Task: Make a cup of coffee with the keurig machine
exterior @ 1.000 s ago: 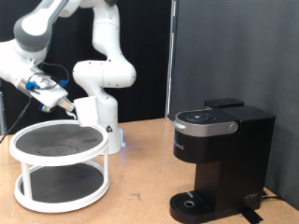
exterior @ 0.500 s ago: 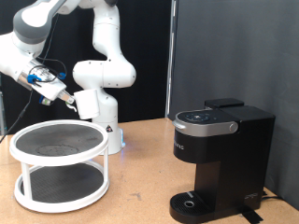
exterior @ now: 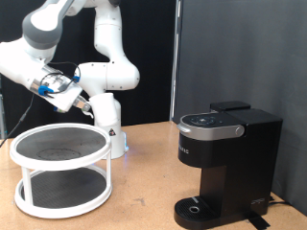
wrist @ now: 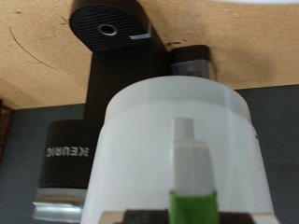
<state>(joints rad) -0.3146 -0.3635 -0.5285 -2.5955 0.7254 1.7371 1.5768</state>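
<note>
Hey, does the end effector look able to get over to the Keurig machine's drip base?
Probably yes. The end effector hangs above the white two-tier rack at the exterior view's left, nothing stands between it and the Keurig machine, and the drip base is bare.

In the wrist view the plain white ceramic cup (wrist: 177,154) was blurred, cut off at the bottom edge, and hid much of the tall matte-black coffee machine (wrist: 98,84). Its handle could be seen.
</note>
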